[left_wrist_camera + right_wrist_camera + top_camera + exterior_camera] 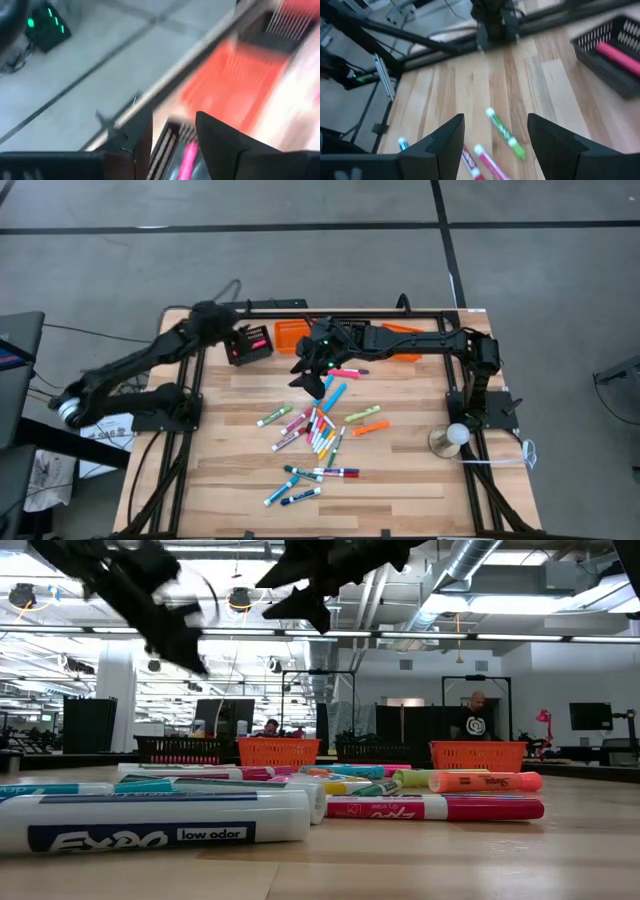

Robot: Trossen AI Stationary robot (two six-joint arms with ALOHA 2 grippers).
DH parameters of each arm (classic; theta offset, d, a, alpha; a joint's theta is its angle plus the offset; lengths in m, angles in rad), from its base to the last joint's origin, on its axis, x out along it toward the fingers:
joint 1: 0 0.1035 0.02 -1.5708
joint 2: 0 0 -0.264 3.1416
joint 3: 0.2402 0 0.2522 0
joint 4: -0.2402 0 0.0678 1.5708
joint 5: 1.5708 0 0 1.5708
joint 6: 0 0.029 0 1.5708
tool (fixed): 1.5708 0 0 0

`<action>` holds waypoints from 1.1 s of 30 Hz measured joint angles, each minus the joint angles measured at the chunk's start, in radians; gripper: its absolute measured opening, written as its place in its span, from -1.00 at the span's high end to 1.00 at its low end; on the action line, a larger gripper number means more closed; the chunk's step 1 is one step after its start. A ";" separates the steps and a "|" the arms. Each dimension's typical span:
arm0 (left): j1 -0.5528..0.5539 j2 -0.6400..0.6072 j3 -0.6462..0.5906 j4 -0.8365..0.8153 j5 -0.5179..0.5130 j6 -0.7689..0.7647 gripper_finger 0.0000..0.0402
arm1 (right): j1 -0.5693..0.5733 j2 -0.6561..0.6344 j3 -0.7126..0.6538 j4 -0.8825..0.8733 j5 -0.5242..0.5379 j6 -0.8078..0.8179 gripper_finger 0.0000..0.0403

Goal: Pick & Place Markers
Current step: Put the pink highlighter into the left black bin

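Note:
Several markers point(318, 425) in blue, green, pink, red, orange and white lie flat on the wooden table point(400, 480), with a smaller group point(310, 478) nearer the front edge. They lie close in the low view point(150, 820). My left gripper point(236, 335) hovers open and empty over a black mesh basket point(248, 346). The left wrist view point(175, 117) shows a pink marker point(187, 157) in that basket. My right gripper point(312, 375) hangs open and empty above the far end of the pile. In the right wrist view point(495, 120) a green marker point(505, 132) lies below its fingers.
An orange mesh basket point(292, 335) stands beside the black one at the table's far edge. Another orange basket point(405, 330) shows under the right arm. A round white object point(455, 435) stands by the right arm's base. People stand in the room beyond point(475, 715).

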 joint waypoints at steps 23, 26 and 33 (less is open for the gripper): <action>-0.238 -0.351 0.012 0.028 0.265 -0.275 0.32 | -0.128 0.000 0.000 -0.565 0.174 -0.287 0.13; -0.251 -0.329 0.012 0.045 0.265 -0.275 0.32 | -0.144 0.000 0.000 -0.566 0.177 -0.290 0.09; -0.254 -0.315 0.012 0.056 0.265 -0.275 0.32 | -0.150 0.000 -0.010 -0.559 0.196 -0.308 -0.14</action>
